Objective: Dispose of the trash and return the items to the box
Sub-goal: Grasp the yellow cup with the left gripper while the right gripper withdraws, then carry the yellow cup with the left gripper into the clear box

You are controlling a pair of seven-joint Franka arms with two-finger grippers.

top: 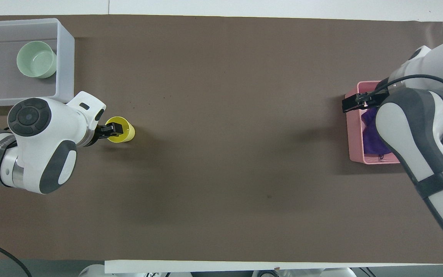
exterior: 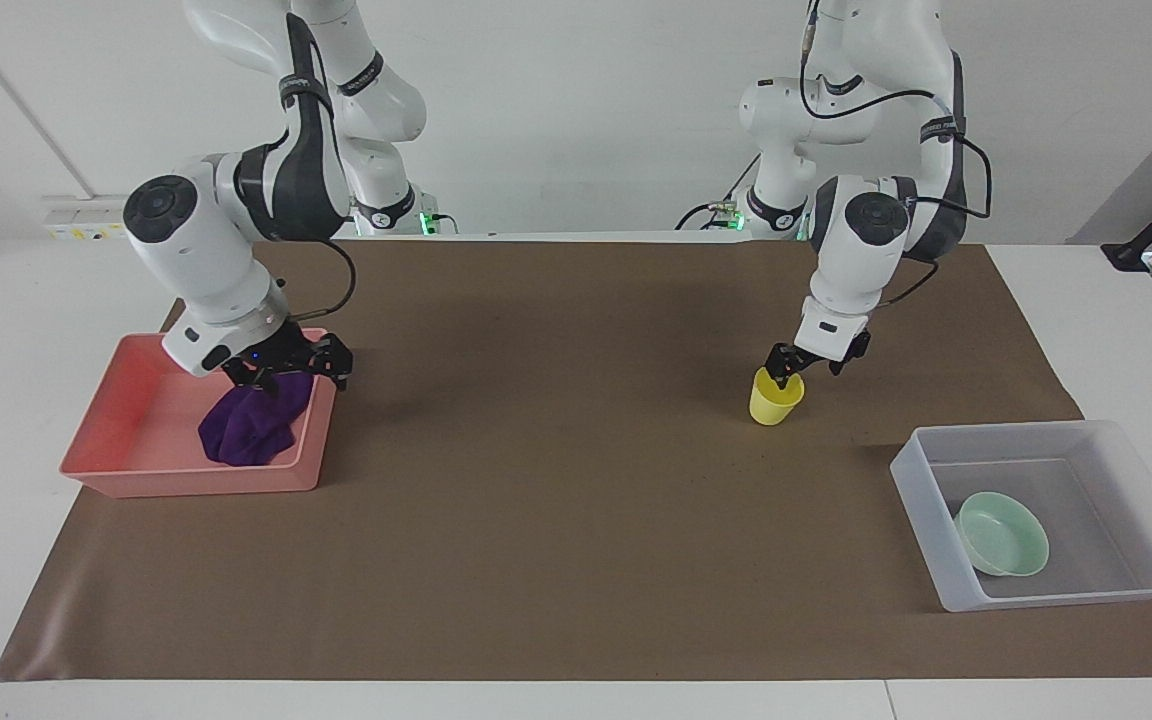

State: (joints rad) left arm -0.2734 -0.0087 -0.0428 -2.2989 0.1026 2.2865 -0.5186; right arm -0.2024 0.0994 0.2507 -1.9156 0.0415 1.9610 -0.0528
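Note:
The purple cloth (exterior: 248, 428) lies in the pink tray (exterior: 136, 450); it also shows in the overhead view (top: 370, 135), partly hidden by the right arm. My right gripper (exterior: 296, 372) is open and empty, above the tray's edge that faces the table's middle (top: 356, 102). The yellow cup (exterior: 774, 400) stands upright on the brown mat (top: 126, 132). My left gripper (exterior: 782, 366) is at the cup's rim, its tip over the cup's mouth (top: 112, 129). The mint-green bowl (exterior: 1003, 535) sits in the clear tub (exterior: 921, 500), also seen from overhead (top: 37, 59).
The tub (top: 65, 57) stands at the left arm's end of the mat, farther from the robots than the cup. The pink tray (top: 354, 146) stands at the right arm's end. The brown mat (exterior: 556, 450) covers the table between them.

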